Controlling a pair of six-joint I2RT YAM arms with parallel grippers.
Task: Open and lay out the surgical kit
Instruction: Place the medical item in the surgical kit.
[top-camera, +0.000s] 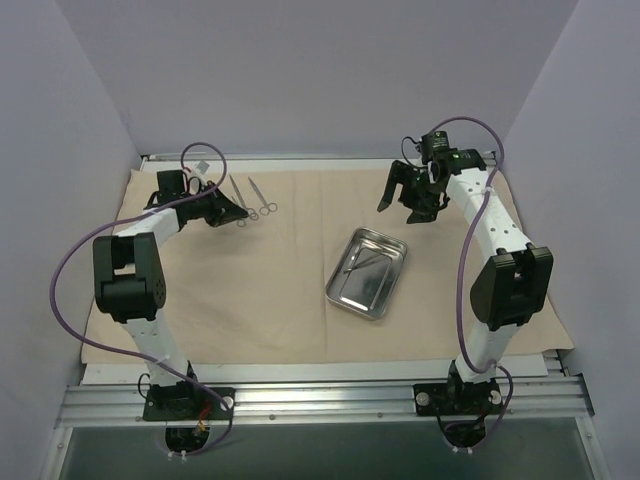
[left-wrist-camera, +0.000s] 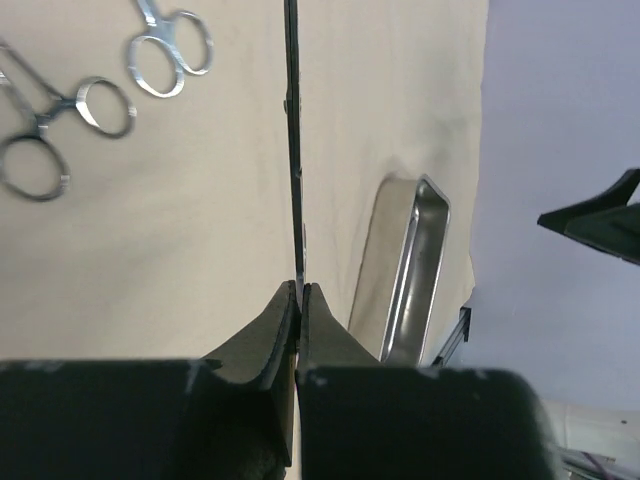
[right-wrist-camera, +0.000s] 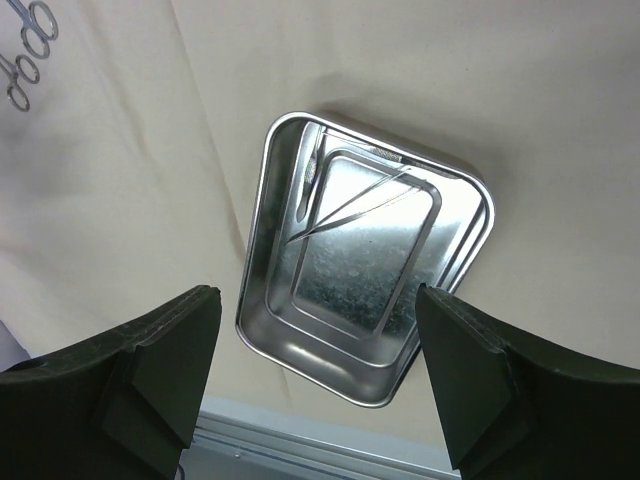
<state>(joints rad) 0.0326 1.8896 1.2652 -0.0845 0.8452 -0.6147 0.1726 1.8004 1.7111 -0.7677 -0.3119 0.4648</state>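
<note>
The beige cloth wrap (top-camera: 250, 290) lies spread flat over the table. The steel tray (top-camera: 367, 272) sits on it right of centre, with thin tweezers (right-wrist-camera: 350, 205) inside. Two ring-handled instruments (top-camera: 262, 198) lie on the cloth at the far left and also show in the left wrist view (left-wrist-camera: 45, 115). My left gripper (top-camera: 238, 212) is beside them, shut on a thin metal instrument (left-wrist-camera: 293, 150) seen edge-on above the cloth (left-wrist-camera: 200, 250). My right gripper (top-camera: 408, 200) is open and empty, raised above the tray (right-wrist-camera: 365, 270), its fingers (right-wrist-camera: 170, 350) apart.
The cloth reaches nearly to the table's side edges. A metal rail (top-camera: 320, 400) runs along the near edge by the arm bases. Grey walls close in the left, right and back sides.
</note>
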